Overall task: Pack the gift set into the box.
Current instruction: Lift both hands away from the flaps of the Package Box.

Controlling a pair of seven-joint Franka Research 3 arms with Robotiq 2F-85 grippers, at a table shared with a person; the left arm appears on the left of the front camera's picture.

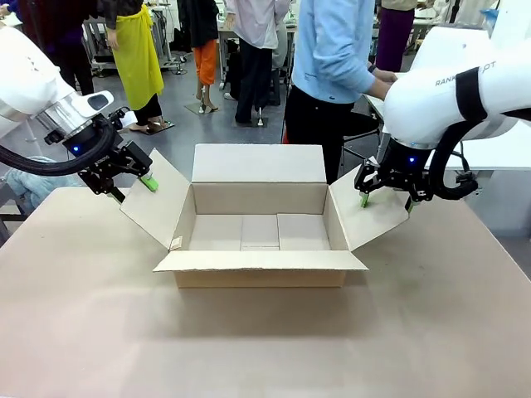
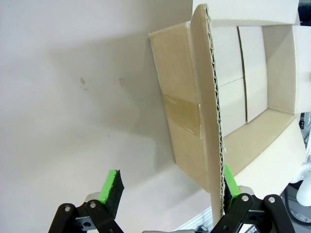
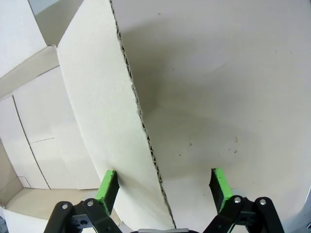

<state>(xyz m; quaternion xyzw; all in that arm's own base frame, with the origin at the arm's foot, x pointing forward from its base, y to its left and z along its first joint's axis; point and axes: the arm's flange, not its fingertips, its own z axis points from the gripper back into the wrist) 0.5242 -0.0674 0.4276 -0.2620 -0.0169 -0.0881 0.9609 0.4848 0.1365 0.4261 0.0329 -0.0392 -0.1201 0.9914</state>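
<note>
The box (image 1: 259, 278) is sitting open at the middle of the table (image 1: 265, 356), the left, right and front flaps splayed outward and its cardboard floor lying bare. The left gripper (image 1: 133, 189) is straddling the free edge of the left flap (image 1: 153, 207) with its jaws spread. In the left wrist view, one green pad (image 2: 227, 180) is sitting just beside the corrugated edge while the other is standing well clear. The right gripper (image 1: 386, 201) is likewise hanging spread-jawed over the right flap (image 1: 369, 224) and pinching nothing. The carton is looking light and likely to slide if pushed. Its flaps are probably stiff along their length but springy at the crease, so the best hold is seeming to be a gentle pinch mid-way along a flap's free edge.
</note>
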